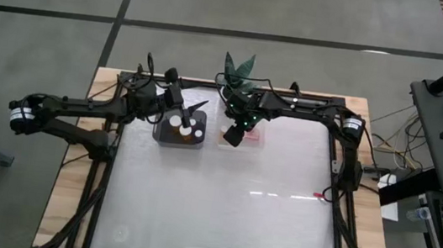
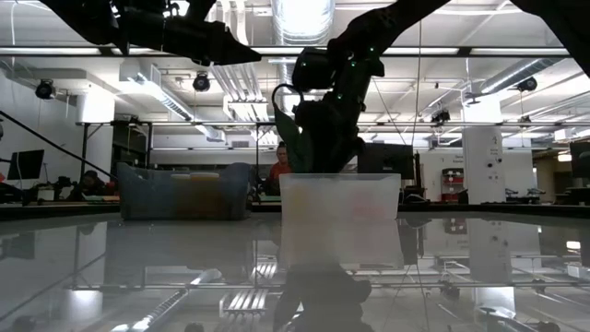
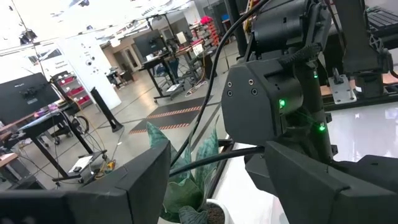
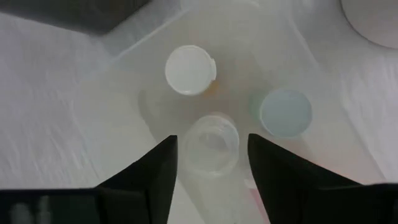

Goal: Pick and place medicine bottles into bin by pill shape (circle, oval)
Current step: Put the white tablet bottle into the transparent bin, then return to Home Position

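High view: the right gripper (image 1: 233, 136) hangs over the pale bin (image 1: 254, 137) at the far side of the table (image 1: 218, 217), directly below the potted plant (image 1: 239, 69). The left gripper (image 1: 185, 108) is poised above the dark bin (image 1: 161, 133), which sits just beside the pale one and holds white-capped medicine bottles (image 1: 176, 122).

Right wrist view: the right gripper's fingers (image 4: 152, 168) stand apart, with a clear-topped bottle (image 4: 211, 146) in the gap between them; whether they touch it cannot be told. Just beyond the fingertips stand a white-capped bottle (image 4: 190, 70) with an amber edge and a pale blue-capped bottle (image 4: 285, 112), both inside the pale bin.

Left wrist view: the left gripper's own fingers (image 3: 134, 180) are spread wide and hold nothing; past them appear the right arm's wrist (image 3: 273, 99) and the plant's leaves.

Low view: the pale bin (image 2: 339, 219) stands beside the dark bin (image 2: 184, 192).
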Controlling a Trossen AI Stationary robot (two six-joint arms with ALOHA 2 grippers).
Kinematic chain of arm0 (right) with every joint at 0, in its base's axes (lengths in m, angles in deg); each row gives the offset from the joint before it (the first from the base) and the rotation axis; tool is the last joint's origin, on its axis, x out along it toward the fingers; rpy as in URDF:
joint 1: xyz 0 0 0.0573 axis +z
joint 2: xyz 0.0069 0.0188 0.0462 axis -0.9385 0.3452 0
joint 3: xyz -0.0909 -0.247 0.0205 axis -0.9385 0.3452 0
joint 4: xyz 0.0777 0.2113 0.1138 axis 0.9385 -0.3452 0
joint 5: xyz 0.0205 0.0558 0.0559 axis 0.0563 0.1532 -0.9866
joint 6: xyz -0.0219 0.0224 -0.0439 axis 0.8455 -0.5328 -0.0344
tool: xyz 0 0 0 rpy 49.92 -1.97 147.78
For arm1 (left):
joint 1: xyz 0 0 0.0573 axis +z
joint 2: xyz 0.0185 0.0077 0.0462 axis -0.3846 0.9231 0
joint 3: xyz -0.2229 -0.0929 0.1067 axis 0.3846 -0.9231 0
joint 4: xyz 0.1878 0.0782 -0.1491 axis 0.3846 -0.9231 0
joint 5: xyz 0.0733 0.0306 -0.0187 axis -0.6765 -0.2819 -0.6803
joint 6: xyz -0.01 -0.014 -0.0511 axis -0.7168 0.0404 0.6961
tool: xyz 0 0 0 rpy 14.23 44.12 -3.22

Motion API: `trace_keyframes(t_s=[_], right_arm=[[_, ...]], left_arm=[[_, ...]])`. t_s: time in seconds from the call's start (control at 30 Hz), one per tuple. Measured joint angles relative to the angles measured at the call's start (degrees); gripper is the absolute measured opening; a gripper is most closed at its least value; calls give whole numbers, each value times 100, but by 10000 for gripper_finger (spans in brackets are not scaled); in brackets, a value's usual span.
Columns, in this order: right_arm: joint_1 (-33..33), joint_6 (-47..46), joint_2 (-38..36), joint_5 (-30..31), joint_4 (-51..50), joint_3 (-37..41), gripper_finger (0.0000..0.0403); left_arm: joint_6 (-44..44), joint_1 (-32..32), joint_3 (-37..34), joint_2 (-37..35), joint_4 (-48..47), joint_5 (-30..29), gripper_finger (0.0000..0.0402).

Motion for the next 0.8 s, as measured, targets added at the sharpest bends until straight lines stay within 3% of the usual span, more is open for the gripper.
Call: trace_keyframes(t_s=[0.37,0.8], right_arm=[[-2,81,-152,4,-28,2,201],[166,801,-1477,102,295,451,193]], left_arm=[[0,0,0,0,-1,-1,244],[304,-344,2,-17,-1,-2,244]])
